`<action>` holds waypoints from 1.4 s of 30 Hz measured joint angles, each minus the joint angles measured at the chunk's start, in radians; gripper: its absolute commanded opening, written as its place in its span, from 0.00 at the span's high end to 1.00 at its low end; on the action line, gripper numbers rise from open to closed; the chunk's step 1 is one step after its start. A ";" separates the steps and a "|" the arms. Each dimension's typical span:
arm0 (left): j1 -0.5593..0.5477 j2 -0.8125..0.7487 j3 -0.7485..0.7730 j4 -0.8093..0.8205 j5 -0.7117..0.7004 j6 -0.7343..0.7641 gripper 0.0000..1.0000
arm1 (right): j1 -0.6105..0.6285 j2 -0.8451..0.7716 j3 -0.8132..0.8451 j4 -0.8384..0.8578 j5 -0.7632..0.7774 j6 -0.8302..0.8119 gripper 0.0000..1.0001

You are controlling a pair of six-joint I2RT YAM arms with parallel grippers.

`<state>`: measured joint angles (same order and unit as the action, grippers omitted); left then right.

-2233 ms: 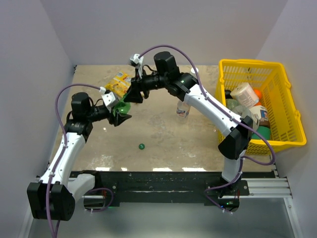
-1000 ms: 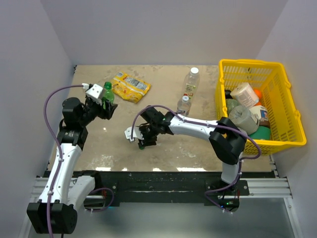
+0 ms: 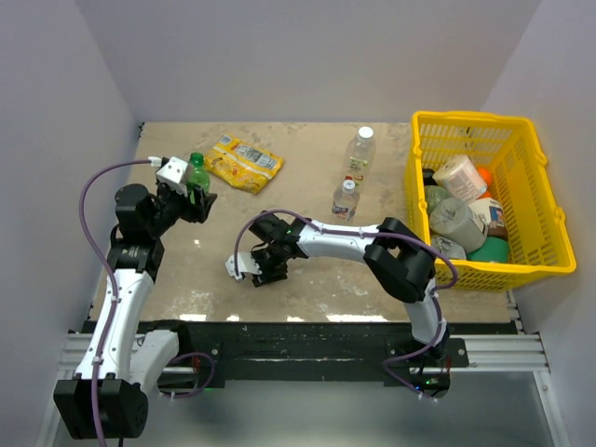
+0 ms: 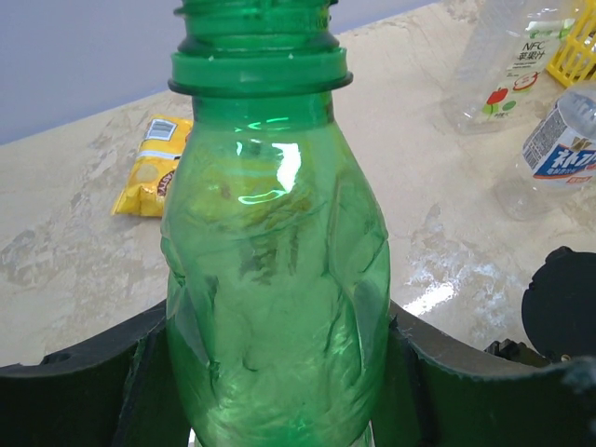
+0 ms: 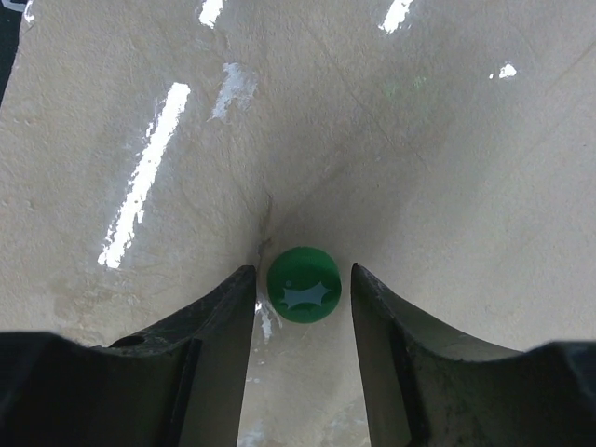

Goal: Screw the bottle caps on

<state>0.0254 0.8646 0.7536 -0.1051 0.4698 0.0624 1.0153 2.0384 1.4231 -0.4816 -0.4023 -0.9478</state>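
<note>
Cap (image 5: 304, 284): dark green, flat on table (image 5: 438, 140), between spread fingers of right gripper (image 5: 300, 277), neither touching | handling: light, stiff, probably slick, may skid; pinch across side wall | green bottle (image 4: 275, 279): upright, neck open, belly clamped by left gripper (image 4: 276, 382), well apart from cap; thin wall, likely dents.

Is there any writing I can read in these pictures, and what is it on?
"NFC": label of the tall clear bottle; the smaller print beneath is blurred.
Blue label of the short clear bottle: white characters, only partly readable.
Print on the yellow snack packet: too small.
Labels of the basket containers: too small.
No text visible on the green bottle.
</note>
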 measured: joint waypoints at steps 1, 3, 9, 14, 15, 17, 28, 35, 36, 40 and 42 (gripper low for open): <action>0.001 0.000 0.000 0.000 0.000 0.000 1.00 | 0.000 0.005 0.004 -0.004 -0.002 0.000 0.55; 0.001 0.000 0.000 0.001 0.001 0.000 1.00 | 0.000 0.005 0.006 -0.012 -0.003 -0.001 0.57; 0.001 0.000 -0.006 0.015 0.002 0.000 1.00 | 0.000 0.005 0.010 -0.036 -0.003 -0.003 0.59; 0.001 0.000 -0.016 0.015 0.006 -0.001 1.00 | 0.000 0.005 0.011 -0.037 -0.002 -0.003 0.65; 0.001 0.000 -0.016 0.016 0.006 -0.001 1.00 | 0.000 0.005 0.011 -0.036 0.000 -0.002 0.70; 0.001 0.000 -0.016 0.018 0.007 -0.001 1.00 | 0.000 0.005 0.011 -0.028 0.002 -0.001 0.74; 0.001 0.031 -0.016 0.002 0.118 0.119 1.00 | -0.058 -0.238 -0.002 -0.053 -0.027 0.109 1.00; -0.002 0.169 0.074 -0.228 0.294 0.461 1.00 | -0.249 -0.512 0.188 -0.090 -0.134 0.295 1.00; -0.005 0.193 0.103 -0.276 0.313 0.520 1.00 | -0.257 -0.534 0.217 -0.091 -0.145 0.317 1.00; -0.017 0.243 0.192 -0.423 0.372 0.748 1.00 | -0.240 -0.594 0.275 -0.096 -0.201 0.381 1.00; -0.032 0.243 0.221 -0.483 0.388 0.842 1.00 | -0.232 -0.606 0.283 -0.099 -0.229 0.402 1.00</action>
<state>-0.0071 1.1080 0.9745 -0.5877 0.8577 0.9047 0.7830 1.4326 1.7061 -0.5804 -0.6315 -0.5461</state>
